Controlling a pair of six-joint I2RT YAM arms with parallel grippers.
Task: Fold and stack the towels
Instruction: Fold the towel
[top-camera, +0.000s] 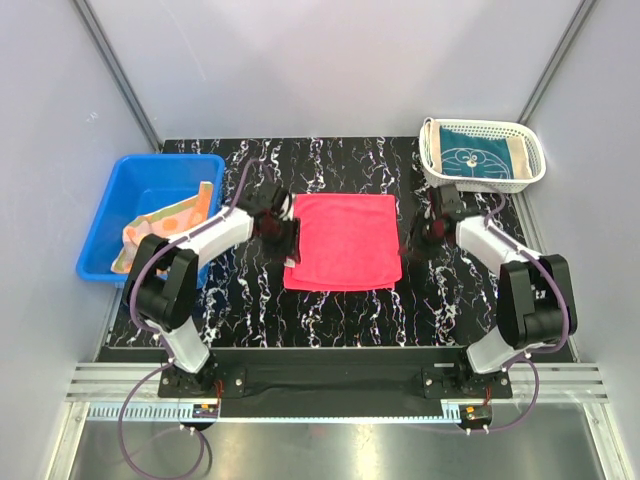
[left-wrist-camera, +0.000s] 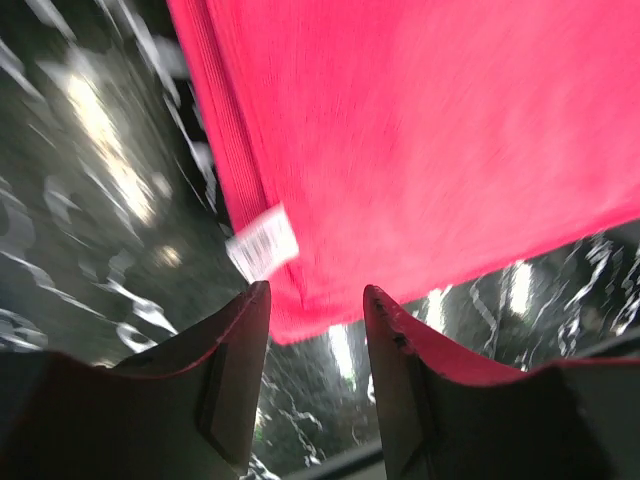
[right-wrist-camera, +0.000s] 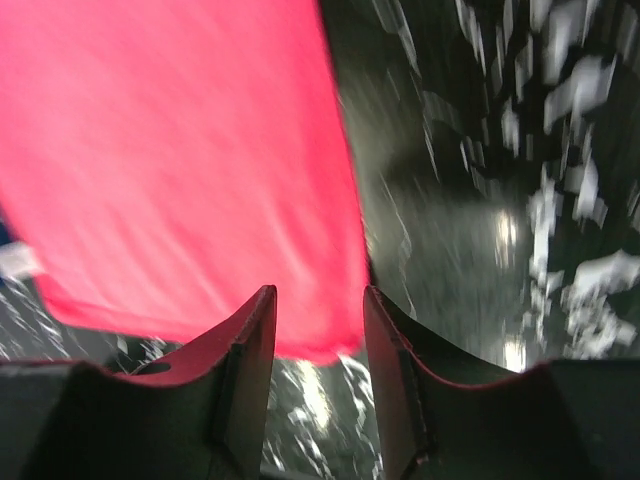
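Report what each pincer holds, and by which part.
Nothing is held. The left pincer and the right pincer both stand open beside the pink-red towel, which lies folded in half.

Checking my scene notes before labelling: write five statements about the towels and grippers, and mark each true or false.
1. The pink-red towel lies folded in half on the table. True.
2. The orange-peach towel is in the blue bin. True.
3. The teal towel is in the blue bin. False: it is in the white basket.
4. The left gripper clamps the pink-red towel. False: its jaws are open and empty, at the towel's edge.
5. The right gripper is open. True.
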